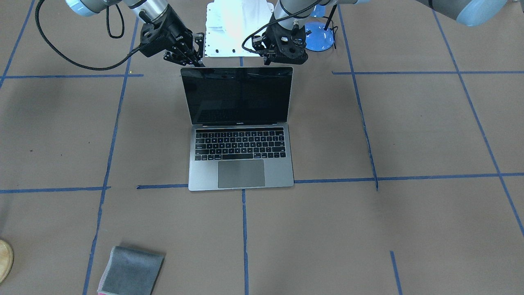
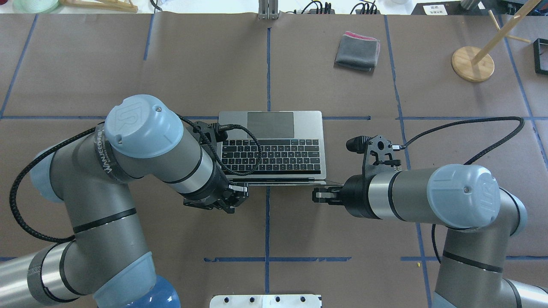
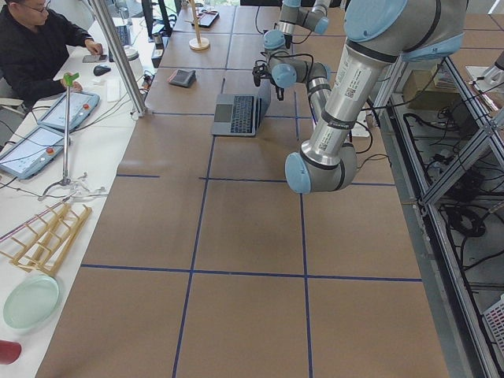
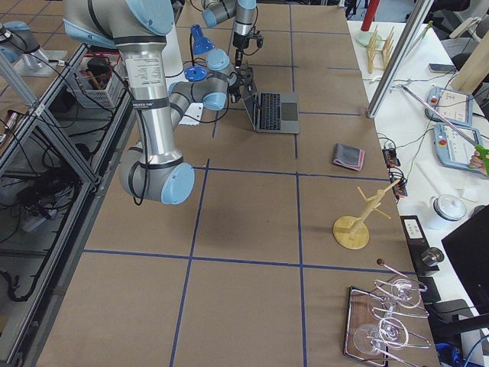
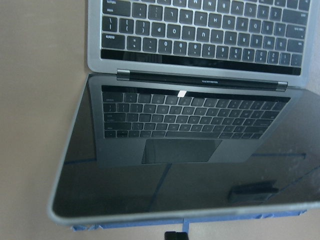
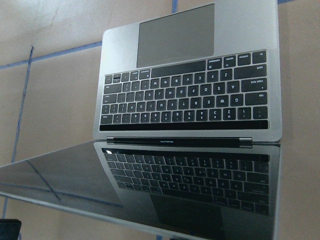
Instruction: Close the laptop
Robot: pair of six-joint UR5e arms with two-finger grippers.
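Note:
The grey laptop (image 1: 241, 174) lies open at the table's middle, its black screen (image 1: 237, 96) raised and leaning back toward me. It also shows in the overhead view (image 2: 308, 124) and in both wrist views (image 5: 200, 30) (image 6: 190, 100). My left gripper (image 1: 282, 62) (image 2: 240, 194) hangs just behind the lid's top edge at one corner and looks shut. My right gripper (image 1: 199, 63) (image 2: 316, 196) is at the other top corner, fingers together, shut and empty. Neither is closed on the lid.
A folded grey cloth (image 2: 357, 51) lies at the far side of the table. A wooden stand (image 2: 473, 64) is far right. A white perforated plate (image 1: 237, 32) and a blue base (image 1: 319, 37) sit between my arms. An operator (image 3: 39, 47) sits at the side desk.

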